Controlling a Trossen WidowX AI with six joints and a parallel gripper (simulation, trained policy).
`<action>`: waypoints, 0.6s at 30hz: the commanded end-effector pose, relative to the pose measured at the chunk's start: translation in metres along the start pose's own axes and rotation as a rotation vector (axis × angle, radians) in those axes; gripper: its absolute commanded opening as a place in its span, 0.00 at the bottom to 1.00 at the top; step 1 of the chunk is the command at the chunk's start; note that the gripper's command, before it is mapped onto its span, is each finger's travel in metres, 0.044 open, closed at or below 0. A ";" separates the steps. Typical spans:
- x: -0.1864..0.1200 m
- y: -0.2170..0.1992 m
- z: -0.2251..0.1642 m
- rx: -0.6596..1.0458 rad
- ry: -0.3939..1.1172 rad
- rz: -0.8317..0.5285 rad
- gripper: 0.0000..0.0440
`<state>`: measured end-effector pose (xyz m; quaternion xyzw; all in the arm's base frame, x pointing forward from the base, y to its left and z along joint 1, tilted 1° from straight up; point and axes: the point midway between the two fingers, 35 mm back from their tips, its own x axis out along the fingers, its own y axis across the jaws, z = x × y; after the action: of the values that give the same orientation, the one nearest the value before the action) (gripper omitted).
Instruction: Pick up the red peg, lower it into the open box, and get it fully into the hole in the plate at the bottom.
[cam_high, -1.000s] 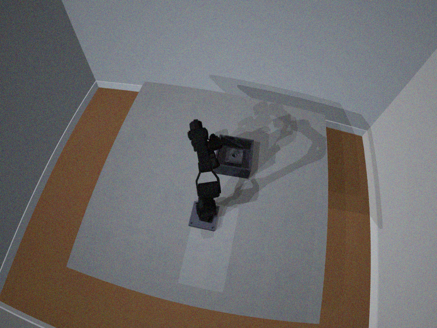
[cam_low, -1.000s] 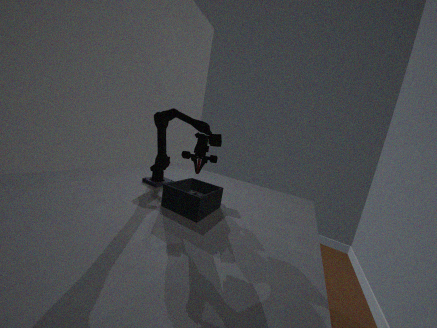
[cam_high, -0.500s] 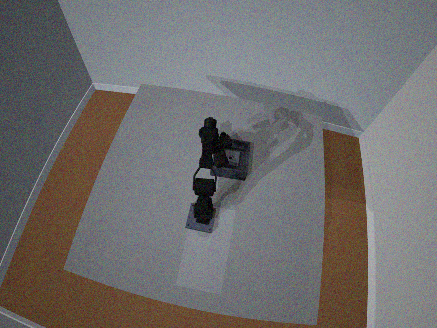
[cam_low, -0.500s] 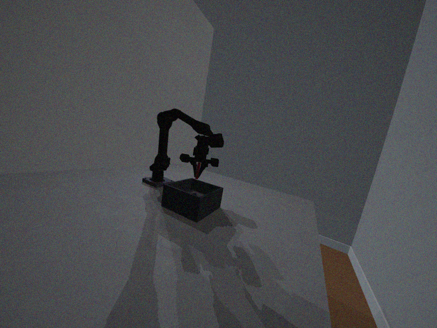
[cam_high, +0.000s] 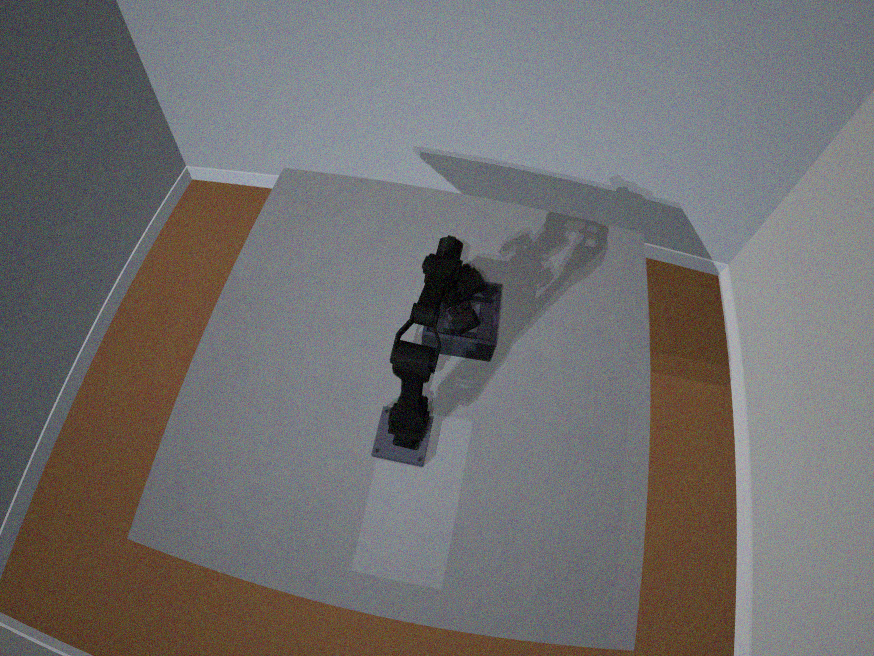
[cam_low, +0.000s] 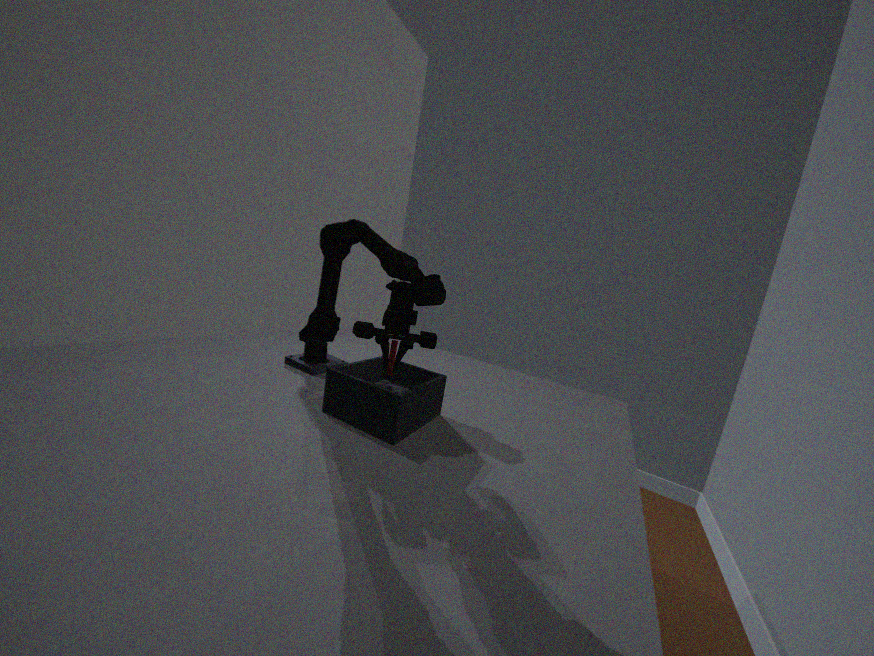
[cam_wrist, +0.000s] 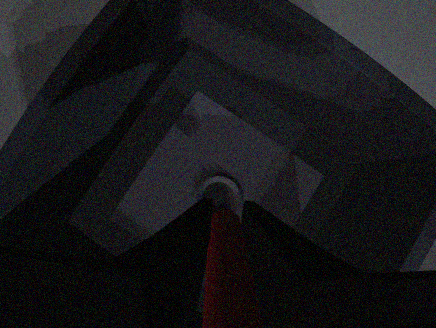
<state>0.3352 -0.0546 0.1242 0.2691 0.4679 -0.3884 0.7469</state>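
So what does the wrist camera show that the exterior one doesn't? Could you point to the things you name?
Only the wrist view: the plate (cam_wrist: 165, 165) on the box's bottom and its hole (cam_wrist: 218, 190), by the peg's lower end.

Only the exterior view: the arm's base (cam_low: 296, 362) and the outer walls' full height.

Both: the gripper (cam_low: 391, 367) (cam_wrist: 227, 210) shut on the red peg (cam_low: 393, 356) (cam_wrist: 227, 270), and the open box (cam_low: 360, 402) (cam_wrist: 345, 95).

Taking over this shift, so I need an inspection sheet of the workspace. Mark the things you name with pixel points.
Surface: grey tabletop (cam_high: 282, 423) (cam_low: 176, 494), shadows across it
Job's things: red peg (cam_low: 393, 355) (cam_wrist: 227, 270) in the tool; open box (cam_high: 462, 347) (cam_low: 363, 403) under it; plate (cam_wrist: 165, 165) at the bottom, peg's seating unclear
Clutter: nothing seen
Tool (cam_low: 392, 370) (cam_wrist: 227, 210): shut on the red peg
Cables: nothing seen
Surroundings: plain walls (cam_high: 494, 84) (cam_low: 600, 176), orange-brown floor (cam_high: 105, 437) (cam_low: 688, 579)
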 end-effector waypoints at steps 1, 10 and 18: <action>0.009 0.001 0.002 -0.028 0.018 0.005 0.00; 0.031 0.001 -0.001 -0.118 0.075 0.019 0.04; 0.041 0.000 0.001 -0.164 0.126 0.022 0.35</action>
<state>0.3420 -0.0685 0.0912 0.2363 0.5346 -0.3326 0.7401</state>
